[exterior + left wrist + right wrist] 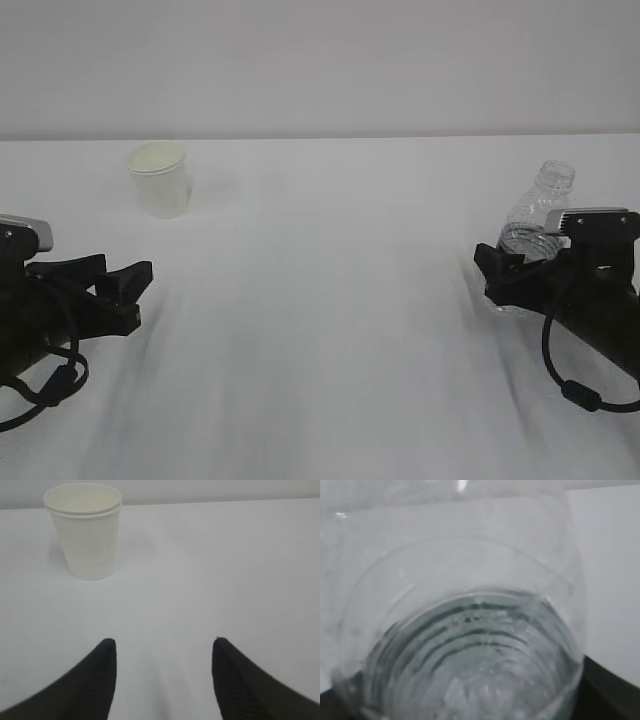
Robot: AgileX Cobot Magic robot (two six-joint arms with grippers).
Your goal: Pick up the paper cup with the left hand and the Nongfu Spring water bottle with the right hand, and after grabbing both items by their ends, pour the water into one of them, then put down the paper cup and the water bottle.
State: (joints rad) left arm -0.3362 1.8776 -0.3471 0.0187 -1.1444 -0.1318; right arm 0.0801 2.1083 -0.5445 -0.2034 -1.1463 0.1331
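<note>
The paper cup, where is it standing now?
In the exterior view the paper cup stands upright at the table's far left, beyond the left hand and apart from it.

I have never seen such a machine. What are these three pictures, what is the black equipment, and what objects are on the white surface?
These are three cameras on one robot with two black arms. The first looks across a white table. The other two sit on the wrists.

The left hand is open and holds nothing; its two black fingers show in the left wrist picture. Farther back stands a small white tapered paper cup, upright and apart from the hand.

The right hand is around the lower part of a small clear ribbed plastic bottle without a cap, which tilts. The right wrist picture shows that bottle very close. Whether the hand grips it firmly, I cannot tell.
</note>
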